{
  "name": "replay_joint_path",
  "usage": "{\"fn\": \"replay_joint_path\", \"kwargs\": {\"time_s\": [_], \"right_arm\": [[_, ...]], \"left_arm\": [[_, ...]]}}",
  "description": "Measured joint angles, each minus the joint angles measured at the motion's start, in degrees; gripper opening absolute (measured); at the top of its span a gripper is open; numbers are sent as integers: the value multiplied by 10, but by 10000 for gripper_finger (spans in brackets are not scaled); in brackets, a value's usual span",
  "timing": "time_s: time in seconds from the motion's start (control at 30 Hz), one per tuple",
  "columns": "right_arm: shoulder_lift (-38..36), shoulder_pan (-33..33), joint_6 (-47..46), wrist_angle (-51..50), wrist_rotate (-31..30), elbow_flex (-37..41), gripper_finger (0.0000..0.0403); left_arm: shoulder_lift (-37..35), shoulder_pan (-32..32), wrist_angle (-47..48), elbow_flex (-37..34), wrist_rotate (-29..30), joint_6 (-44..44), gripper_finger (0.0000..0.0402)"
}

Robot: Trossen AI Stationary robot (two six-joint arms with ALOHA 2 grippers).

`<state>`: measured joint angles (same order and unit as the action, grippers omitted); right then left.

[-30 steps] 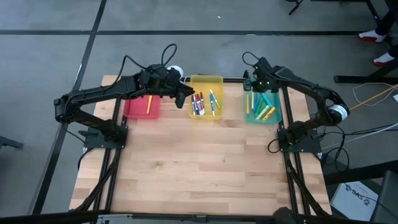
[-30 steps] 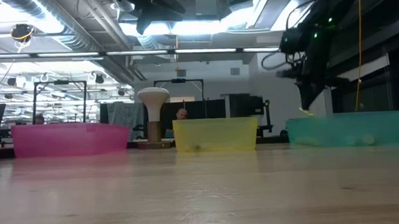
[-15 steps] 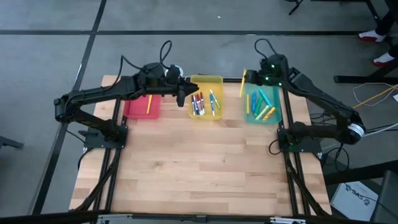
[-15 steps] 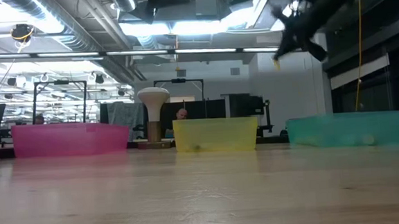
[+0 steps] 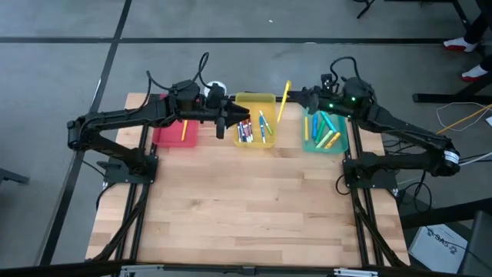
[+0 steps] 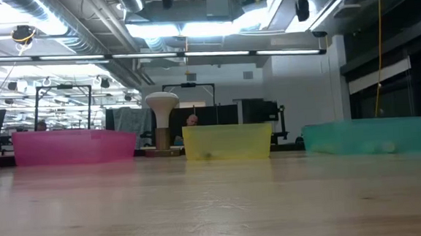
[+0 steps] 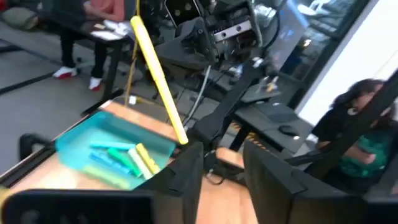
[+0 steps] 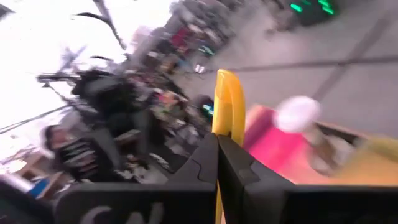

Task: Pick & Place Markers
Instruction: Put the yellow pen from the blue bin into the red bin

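- From table height, a bare wooden table [image 6: 216,205] fills the foreground — nothing stands on its near half.
- Across its far edge stand three trays in a row: a red tray [image 5: 175,131] on the left, a yellow tray [image 5: 256,101] in the middle, a teal tray [image 5: 325,146] on the right.
- The red tray holds one yellow marker [image 5: 184,128]; the yellow tray holds a cluster of red, white and blue markers [image 5: 247,128]; the teal tray holds green, yellow and orange markers [image 5: 326,132].
- The left gripper [image 5: 222,123] hangs over the near left corner of the yellow tray, its arm crossing the red tray and covering part of it. Its wrist view shows the two dark fingers [image 7: 268,174] apart with nothing between them.
- The right gripper [image 5: 295,95] is raised between the yellow and teal trays, its fingers clenched on the upper middle of a long yellow marker [image 5: 283,101], which slants upward above the yellow tray's right edge, clear of every tray.
- Behind the gap between the red and yellow trays stands a white-topped hourglass-like object [image 6: 162,121], partly hidden from above by the left arm.
- Beyond the table lie a grey floor, desks and ceiling lights; a seated person [image 7: 359,144] shows blurred in the left wrist view.
- No writing or label can be read.
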<state>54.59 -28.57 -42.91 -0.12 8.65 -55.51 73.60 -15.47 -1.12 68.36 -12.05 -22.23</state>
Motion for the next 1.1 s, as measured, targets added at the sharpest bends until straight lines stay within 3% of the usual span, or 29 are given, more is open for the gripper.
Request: {"fn": "replay_joint_path", "kwargs": {"time_s": [0.2, 0.43, 0.57, 0.8, 1.1], "right_arm": [[2, 69, 40, 104, -29, 0, 0], [11, 139, 80, 129, -87, 0, 0], [34, 172, 95, 152, -116, 0, 0], [92, 205, 116, 258, -117, 0, 0], [134, 228, 104, 311, -118, -9, 0]], "left_arm": [[0, 17, -44, 0, 2, -44, 178], [0, 17, -46, 0, 4, -87, 239], [0, 20, -47, 0, 4, -90, 244], [0, 31, -47, 0, 2, -90, 244], [0, 46, -36, 0, 1, -86, 244]]}}
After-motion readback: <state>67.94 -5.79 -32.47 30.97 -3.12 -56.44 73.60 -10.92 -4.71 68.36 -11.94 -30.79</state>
